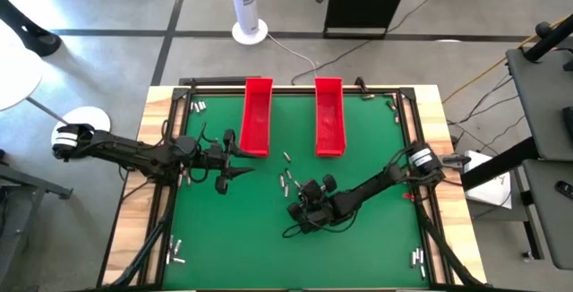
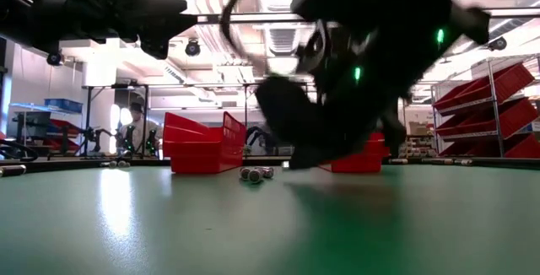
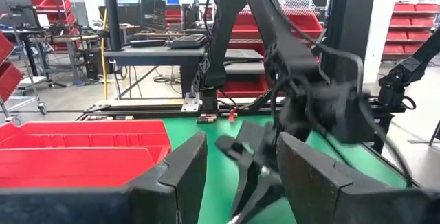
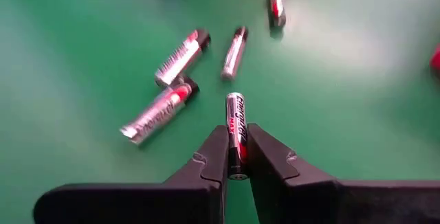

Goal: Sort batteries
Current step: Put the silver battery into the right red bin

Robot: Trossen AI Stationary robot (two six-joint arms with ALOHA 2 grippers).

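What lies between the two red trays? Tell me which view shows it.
Nothing: in the high view, only bare green mat separates the left red tray from the right red tray. The loose batteries lie nearer the arms.

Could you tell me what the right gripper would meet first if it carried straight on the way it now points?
The right gripper, shut on a battery, points across the green mat. Directly ahead, probably the loose battery lying just beyond the held one's tip, though depth is hard to judge.
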